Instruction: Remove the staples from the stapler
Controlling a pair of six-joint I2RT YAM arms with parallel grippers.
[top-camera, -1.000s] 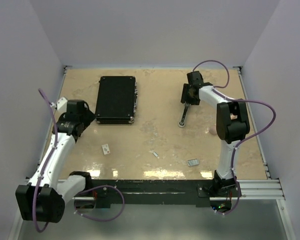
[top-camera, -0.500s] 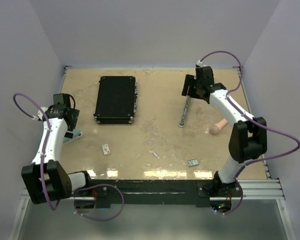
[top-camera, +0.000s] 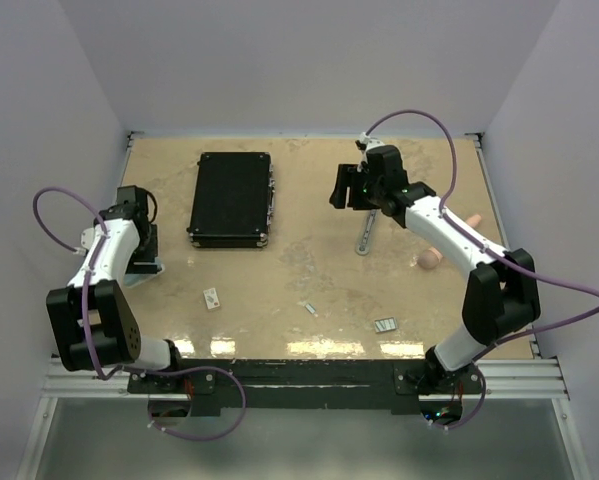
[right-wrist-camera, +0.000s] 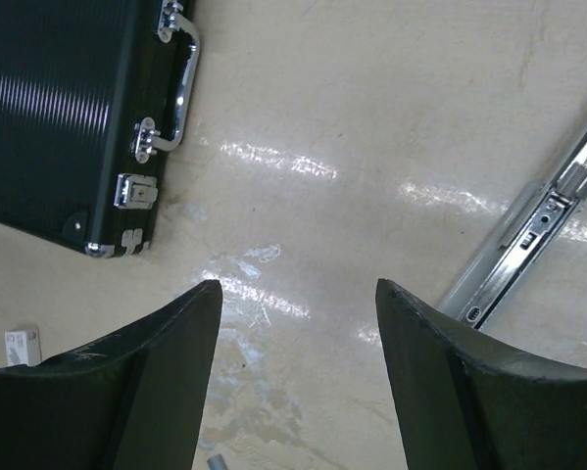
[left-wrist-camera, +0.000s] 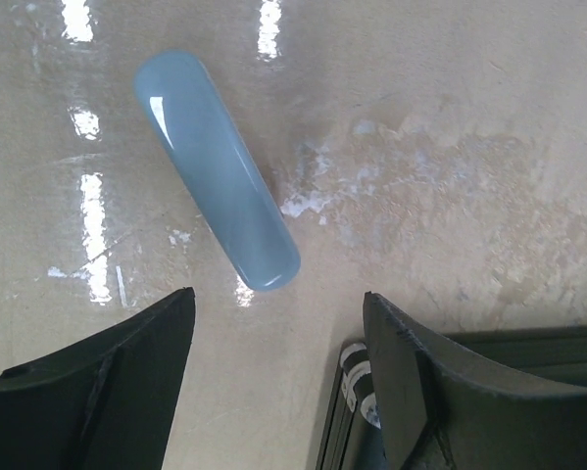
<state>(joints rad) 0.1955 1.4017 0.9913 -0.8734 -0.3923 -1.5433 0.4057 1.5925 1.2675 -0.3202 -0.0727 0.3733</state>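
Two right gripper (right-wrist-camera: 295, 294) fingers (right-wrist-camera: 440, 372) spread; stapler (right-wrist-camera: 543, 217) outside.

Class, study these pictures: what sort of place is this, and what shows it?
Probably a lab robot test cell: two arms bolted at the edge of a beige table, plain white walls around it, and props like a black case and stapler.

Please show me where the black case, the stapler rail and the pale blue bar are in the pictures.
black case (top-camera: 231, 198): top external view, middle of its lid.
stapler rail (right-wrist-camera: 536, 225): right wrist view, middle of the metal rail.
pale blue bar (left-wrist-camera: 215, 181): left wrist view, middle of its rounded body.
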